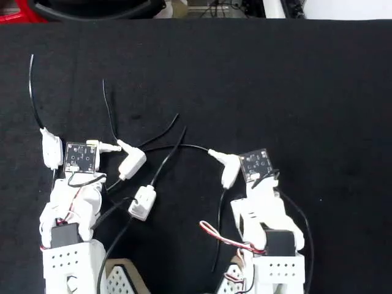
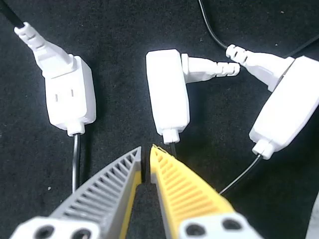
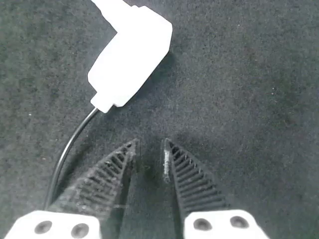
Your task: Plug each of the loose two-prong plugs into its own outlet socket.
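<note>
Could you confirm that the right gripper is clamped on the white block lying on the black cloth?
Not quite: the right gripper is clamped on nothing. The white block does lie on the black cloth, but ahead of the gripper and apart from it, as the right wrist view shows.

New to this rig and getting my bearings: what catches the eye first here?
White plug and socket blocks on thin black cords stand out against the black table. Three lie just ahead of the left gripper: a two-slot socket, a second block and a third block. A lone block lies ahead of the right gripper.
</note>
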